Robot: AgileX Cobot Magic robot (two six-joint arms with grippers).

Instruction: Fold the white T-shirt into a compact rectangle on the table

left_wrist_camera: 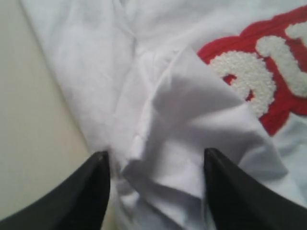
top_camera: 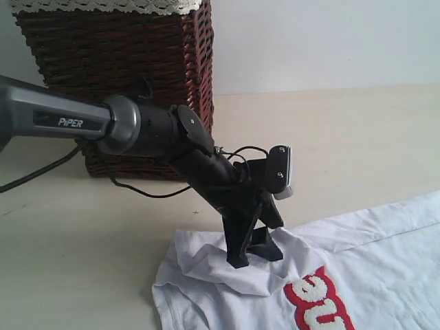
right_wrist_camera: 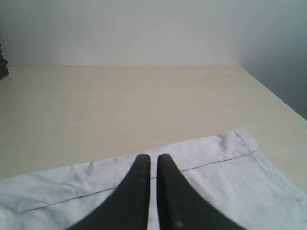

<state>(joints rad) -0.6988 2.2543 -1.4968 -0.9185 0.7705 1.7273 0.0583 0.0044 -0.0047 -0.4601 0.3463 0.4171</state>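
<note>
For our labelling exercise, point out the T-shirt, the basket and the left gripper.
T-shirt [top_camera: 385, 268]: exterior view, plain cloth beside lettering.
basket [top_camera: 117, 55]: exterior view, woven front wall.
left gripper [left_wrist_camera: 156, 154]: left wrist view, midway between fingertips.

A brown wicker basket [top_camera: 117, 55] stands at the back left of the exterior view, close to a plain pale wall [top_camera: 323, 41]; whether the two touch cannot be told. The basket is square-cornered and woven in dark reddish-brown horizontal bands, with one corner edge turned toward the camera. White lace trim [top_camera: 103, 5] runs along its top rim and hangs a little over the weave. Its lower front is partly hidden. In the right wrist view the pale wall meets a darker, shaded side wall [right_wrist_camera: 278, 52] at a corner.
</note>
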